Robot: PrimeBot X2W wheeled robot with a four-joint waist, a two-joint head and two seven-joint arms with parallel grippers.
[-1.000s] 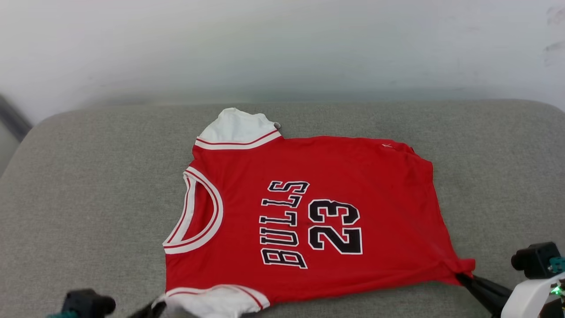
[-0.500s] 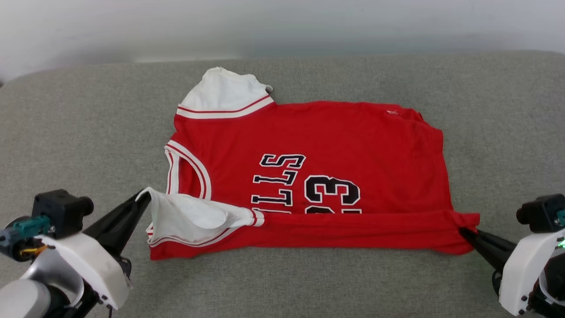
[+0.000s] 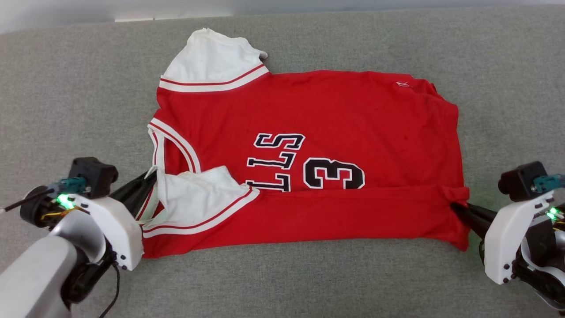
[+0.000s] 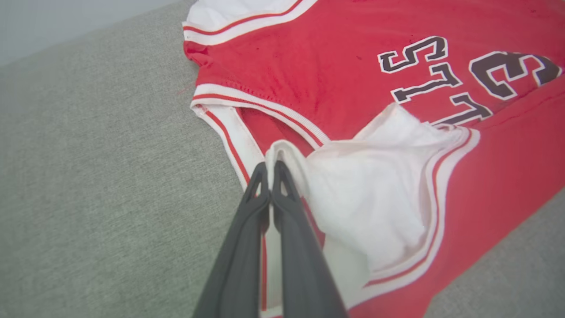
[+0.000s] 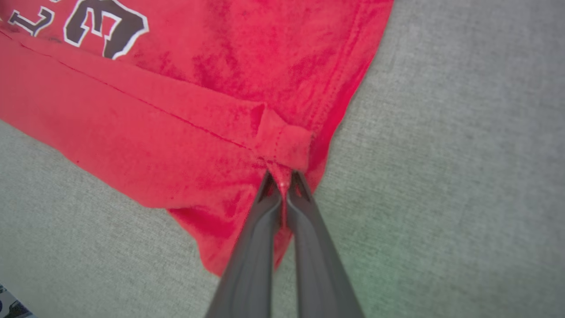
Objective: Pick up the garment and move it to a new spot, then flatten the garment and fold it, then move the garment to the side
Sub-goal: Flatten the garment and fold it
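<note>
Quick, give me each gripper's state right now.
Left gripper: shut on the garment, at its white sleeve edge.
Right gripper: shut on the garment's red hem corner.

The jersey [image 3: 353,110] is bright red, lying on a cushion [image 3: 309,282] of flecked grey weave. Its sleeve panels [image 3: 207,57] are white, edged with red-and-white stripes, and the same striping rings its neckline [image 3: 176,141]. Across its chest the lettering [image 3: 279,141] and numeral [image 3: 333,173] are black, outlined white. At either end of the jersey, the left gripper [image 4: 268,168] and right gripper [image 5: 282,179] are charcoal black on white housings [image 3: 117,225], each lit green.
</note>
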